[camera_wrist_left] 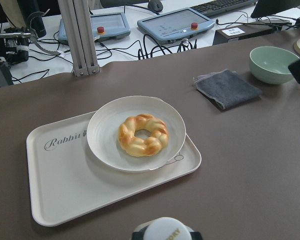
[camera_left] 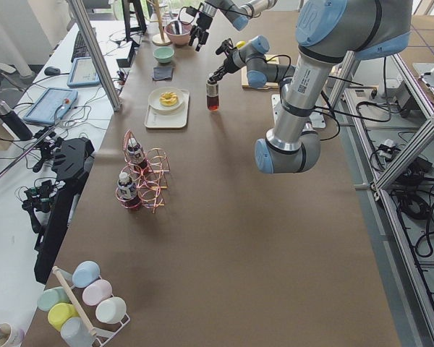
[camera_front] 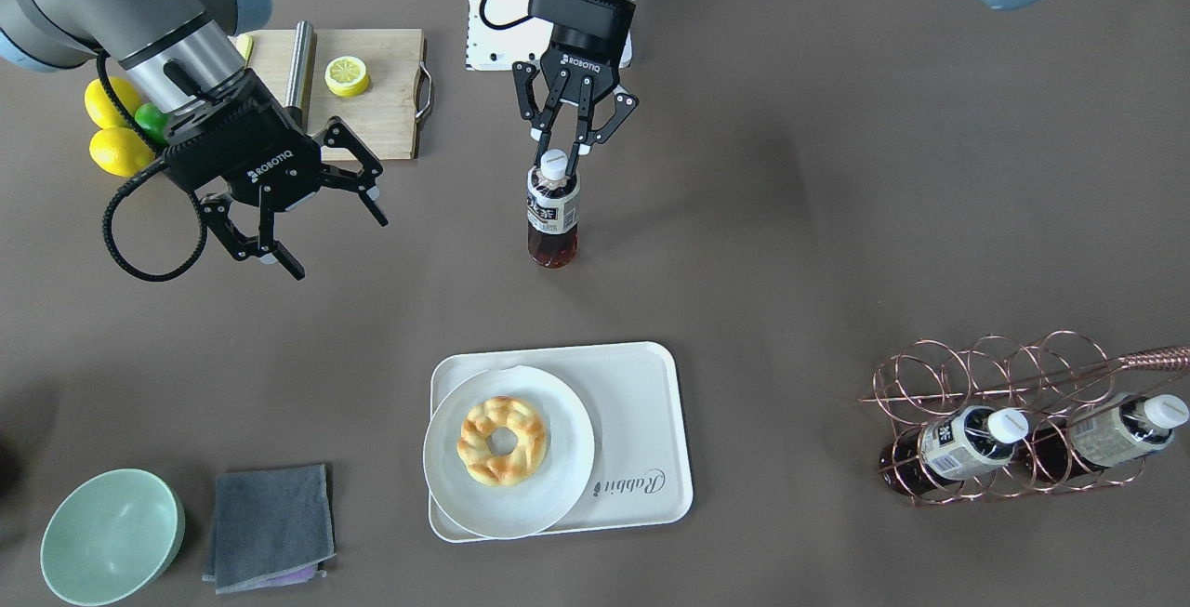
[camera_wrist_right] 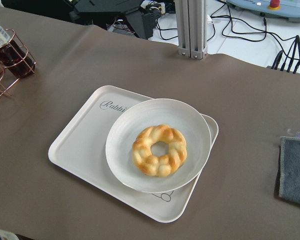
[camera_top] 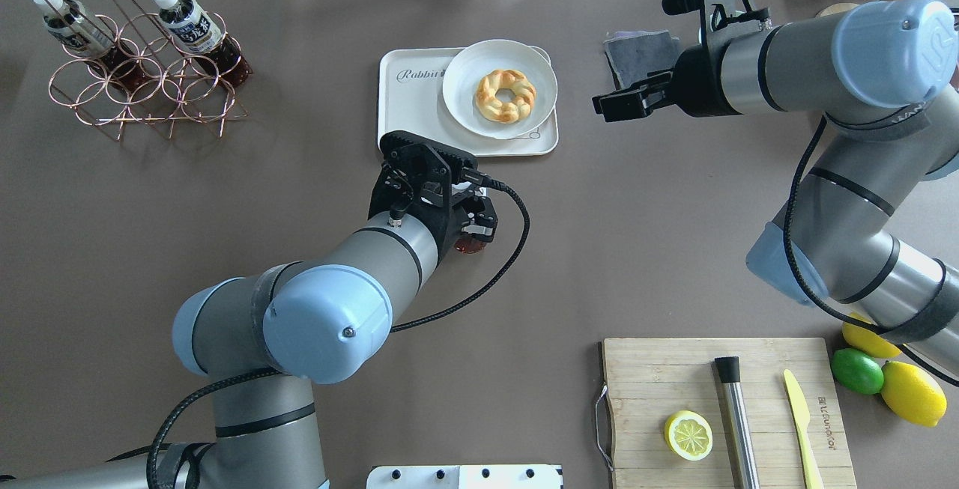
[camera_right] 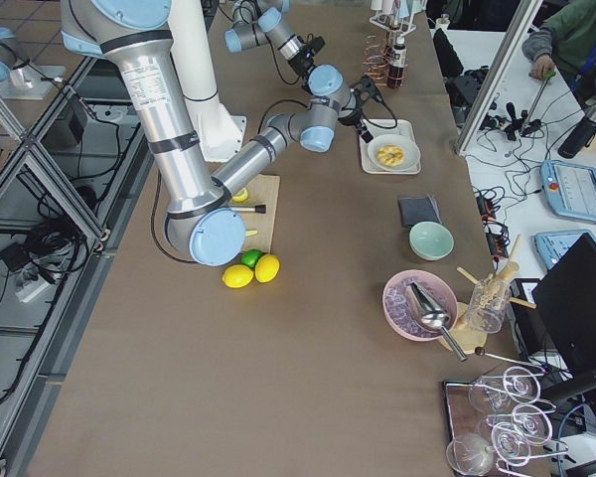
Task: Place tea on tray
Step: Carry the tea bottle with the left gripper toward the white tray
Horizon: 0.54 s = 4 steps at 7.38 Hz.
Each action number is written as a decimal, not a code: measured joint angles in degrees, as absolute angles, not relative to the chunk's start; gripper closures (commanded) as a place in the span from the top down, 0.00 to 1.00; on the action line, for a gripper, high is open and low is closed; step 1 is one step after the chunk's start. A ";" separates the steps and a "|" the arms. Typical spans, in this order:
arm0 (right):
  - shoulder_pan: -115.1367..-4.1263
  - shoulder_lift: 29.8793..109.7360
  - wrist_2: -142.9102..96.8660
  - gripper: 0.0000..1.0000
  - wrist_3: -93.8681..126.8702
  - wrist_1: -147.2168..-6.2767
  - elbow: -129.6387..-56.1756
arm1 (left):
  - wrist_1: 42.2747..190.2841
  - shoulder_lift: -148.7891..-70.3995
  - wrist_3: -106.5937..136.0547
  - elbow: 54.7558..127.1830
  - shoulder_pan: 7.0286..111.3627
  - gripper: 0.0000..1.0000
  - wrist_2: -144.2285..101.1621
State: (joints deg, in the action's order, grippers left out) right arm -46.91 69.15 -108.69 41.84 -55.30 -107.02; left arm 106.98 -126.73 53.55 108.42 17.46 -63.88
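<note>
Exterior front-facing: tea [camera_front: 553, 209] is clamped at its top by the left gripper [camera_front: 556, 159], apart from the tray [camera_front: 641, 402]. Placement is not yet made. Right gripper [camera_front: 337, 244] is spread wide.

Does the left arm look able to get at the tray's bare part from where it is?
Probably yes. Only bare table lies between the left gripper, closed around the cap of the tea, and the tray. The plate with the doughnut covers one half; the lettered half is free.
</note>
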 measured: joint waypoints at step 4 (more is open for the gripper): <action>-46.78 69.30 -108.63 0.99 41.84 -55.21 -107.02 | 110.25 -126.41 53.18 107.12 16.67 0.55 -62.45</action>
State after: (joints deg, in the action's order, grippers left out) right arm -46.78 69.30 -108.63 41.84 -55.21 -107.02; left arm 110.25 -126.41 53.18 107.12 16.67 -62.45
